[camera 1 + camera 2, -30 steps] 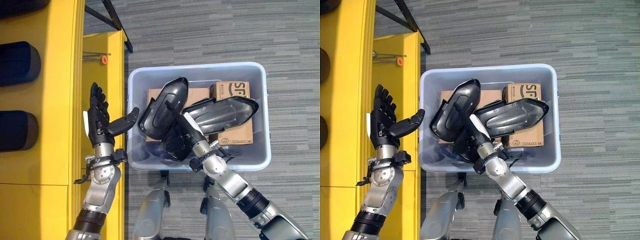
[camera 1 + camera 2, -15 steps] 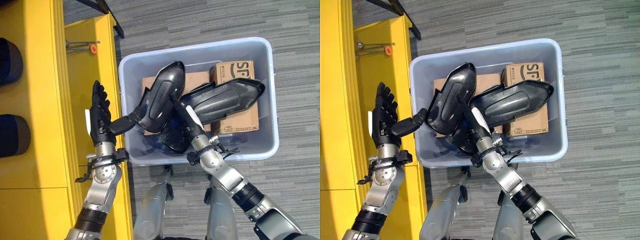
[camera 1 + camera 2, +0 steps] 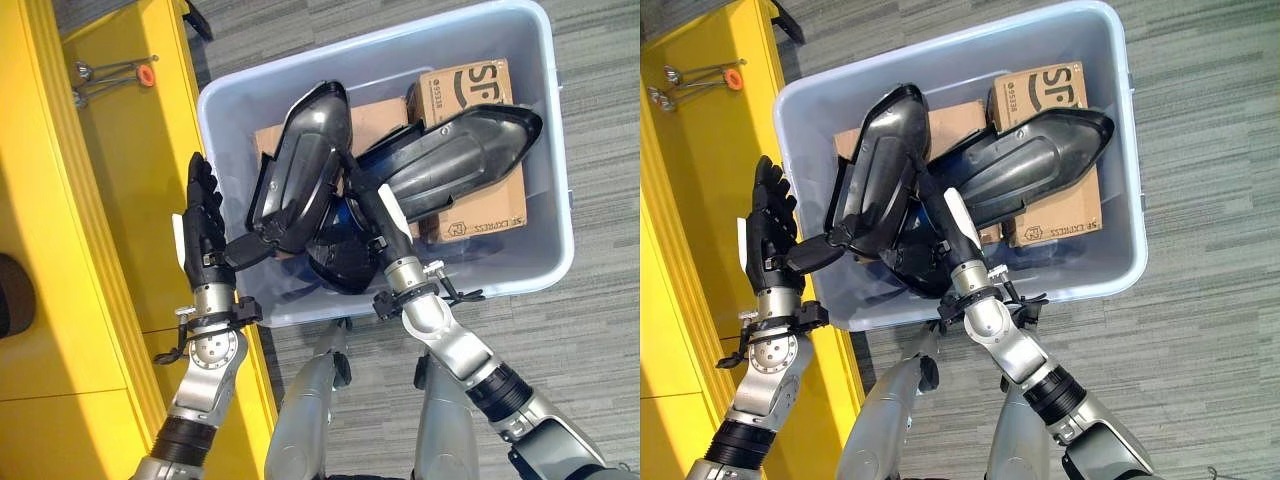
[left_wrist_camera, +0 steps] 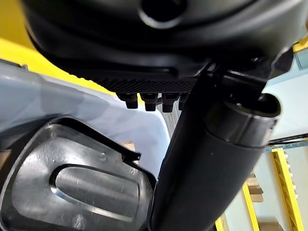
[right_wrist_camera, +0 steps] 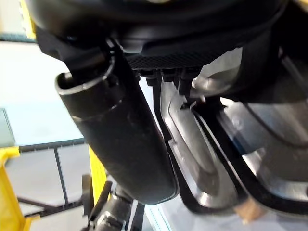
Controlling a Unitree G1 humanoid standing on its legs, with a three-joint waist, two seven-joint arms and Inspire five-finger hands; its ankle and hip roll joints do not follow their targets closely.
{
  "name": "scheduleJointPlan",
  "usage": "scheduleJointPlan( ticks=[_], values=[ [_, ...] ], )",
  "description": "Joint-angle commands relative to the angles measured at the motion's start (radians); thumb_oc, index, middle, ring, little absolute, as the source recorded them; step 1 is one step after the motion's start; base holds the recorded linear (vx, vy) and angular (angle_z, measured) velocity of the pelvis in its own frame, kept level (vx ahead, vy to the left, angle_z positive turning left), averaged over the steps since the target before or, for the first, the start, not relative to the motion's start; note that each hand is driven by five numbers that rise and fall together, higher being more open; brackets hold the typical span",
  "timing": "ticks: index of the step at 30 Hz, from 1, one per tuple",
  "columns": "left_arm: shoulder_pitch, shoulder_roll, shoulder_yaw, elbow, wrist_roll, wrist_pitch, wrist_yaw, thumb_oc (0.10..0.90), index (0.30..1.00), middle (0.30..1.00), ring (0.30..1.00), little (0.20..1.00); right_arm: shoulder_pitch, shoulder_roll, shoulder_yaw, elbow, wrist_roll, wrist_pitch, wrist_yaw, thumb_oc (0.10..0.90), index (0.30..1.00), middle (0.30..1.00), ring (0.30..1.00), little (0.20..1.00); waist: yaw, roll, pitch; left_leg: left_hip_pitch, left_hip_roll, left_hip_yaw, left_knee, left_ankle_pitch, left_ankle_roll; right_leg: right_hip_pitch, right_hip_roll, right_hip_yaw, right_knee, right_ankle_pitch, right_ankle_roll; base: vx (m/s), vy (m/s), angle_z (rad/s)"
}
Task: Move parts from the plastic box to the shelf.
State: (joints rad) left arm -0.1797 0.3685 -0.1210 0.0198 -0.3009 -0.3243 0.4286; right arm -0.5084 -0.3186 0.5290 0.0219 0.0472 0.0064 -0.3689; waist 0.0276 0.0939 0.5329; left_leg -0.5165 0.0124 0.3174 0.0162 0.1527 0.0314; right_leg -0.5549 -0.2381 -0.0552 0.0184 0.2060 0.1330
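A long black moulded part (image 3: 300,170) stands tilted in the pale blue plastic box (image 3: 562,180), between my two hands. My left hand (image 3: 203,225) is open beside the box's left wall, fingers straight up, its thumb (image 4: 207,168) stretched against the part's lower edge (image 4: 82,187). My right hand (image 3: 372,215) is open too, reaching up inside the box with straight fingers along the part's other side (image 5: 202,159). A second black part (image 3: 460,165) lies across cardboard boxes (image 3: 470,85) in the box. The yellow shelf (image 3: 110,190) runs along the left.
A small metal tool with an orange knob (image 3: 147,76) lies on the shelf's far end. A dark rounded item (image 3: 10,305) sits on the shelf at the left edge. Grey carpet (image 3: 600,330) surrounds the box on the right.
The camera has turned, so the whole picture shifted. My left thumb moved from the box's rim onto the black part.
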Motion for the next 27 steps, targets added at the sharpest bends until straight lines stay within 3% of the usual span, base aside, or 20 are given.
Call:
scheduleJointPlan(
  ticks=[1,8,11,13,15,20,22,27],
  values=[
    [0.005,0.011,0.046,-0.15,0.015,-0.126,-0.004,0.9,1.0,1.0,1.0,1.0,0.0,0.014,-0.035,-0.093,-0.052,-0.082,-0.056,0.9,1.0,1.0,1.0,1.0,-0.021,0.07,-0.013,-0.042,-0.069,-0.039,0.176,-0.239,-0.004,-0.039,-0.064,-0.045,0.038,-0.03,0.048,0.03,0.036,-0.17],
    [0.024,0.012,0.039,-0.17,-0.04,-0.132,-0.03,0.9,1.0,1.0,1.0,1.0,0.006,-0.025,-0.091,-0.14,-0.245,-0.052,-0.008,0.9,1.0,1.0,1.0,1.0,-0.038,0.067,-0.013,-0.042,-0.064,-0.027,0.208,-0.259,-0.005,-0.055,-0.054,-0.034,0.061,-0.041,0.043,0.05,0.016,-0.1],
    [0.034,0.024,0.04,-0.192,-0.046,-0.117,-0.048,0.9,1.0,1.0,1.0,1.0,0.021,-0.065,-0.101,-0.206,-0.339,0.057,-0.063,0.9,1.0,1.0,1.0,1.0,-0.044,0.044,-0.013,-0.051,-0.05,-0.029,0.232,-0.272,-0.004,-0.064,-0.042,-0.037,0.09,-0.053,0.043,0.08,-0.105,-0.02],
    [0.043,0.025,0.042,-0.206,-0.037,-0.112,-0.051,0.9,1.0,1.0,1.0,1.0,0.045,-0.083,-0.126,-0.213,-0.278,0.087,-0.114,0.9,1.0,1.0,1.0,1.0,-0.047,0.036,-0.013,-0.057,-0.047,-0.029,0.237,-0.275,0.0,-0.072,-0.033,-0.037,0.104,-0.06,0.041,0.05,-0.092,0.0],
    [0.054,0.026,0.042,-0.217,-0.032,-0.107,-0.041,0.9,1.0,1.0,1.0,1.0,0.067,-0.087,-0.157,-0.203,-0.208,0.06,-0.166,0.9,1.0,1.0,1.0,1.0,-0.052,0.03,-0.013,-0.066,-0.045,-0.03,0.243,-0.277,0.004,-0.084,-0.023,-0.037,0.12,-0.068,0.036,0.03,-0.059,0.01],
    [0.055,0.018,0.03,-0.223,-0.016,-0.115,-0.023,0.9,1.0,1.0,1.0,1.0,0.081,-0.056,-0.192,-0.19,-0.105,-0.001,-0.144,0.9,1.0,1.0,1.0,1.0,-0.057,0.03,-0.013,-0.095,-0.043,-0.026,0.27,-0.283,0.011,-0.12,-0.003,-0.033,0.16,-0.093,0.021,0.0,-0.008,0.0],
    [0.051,0.02,0.028,-0.227,-0.018,-0.109,-0.017,0.9,1.0,1.0,1.0,1.0,0.074,-0.047,-0.193,-0.192,-0.076,0.015,-0.101,0.9,1.0,1.0,1.0,1.0,-0.057,0.032,-0.013,-0.11,-0.041,-0.026,0.284,-0.283,0.01,-0.137,0.003,-0.034,0.183,-0.106,0.016,0.01,-0.002,-0.02],
    [0.049,0.022,0.028,-0.228,-0.042,-0.106,-0.027,0.9,1.0,1.0,1.0,1.0,0.038,-0.06,-0.192,-0.18,-0.272,0.085,-0.105,0.9,1.0,1.0,1.0,1.0,-0.049,0.032,-0.013,-0.121,-0.036,-0.025,0.297,-0.285,0.013,-0.152,0.008,-0.047,0.215,-0.125,0.009,0.02,-0.02,-0.05]
  ],
)
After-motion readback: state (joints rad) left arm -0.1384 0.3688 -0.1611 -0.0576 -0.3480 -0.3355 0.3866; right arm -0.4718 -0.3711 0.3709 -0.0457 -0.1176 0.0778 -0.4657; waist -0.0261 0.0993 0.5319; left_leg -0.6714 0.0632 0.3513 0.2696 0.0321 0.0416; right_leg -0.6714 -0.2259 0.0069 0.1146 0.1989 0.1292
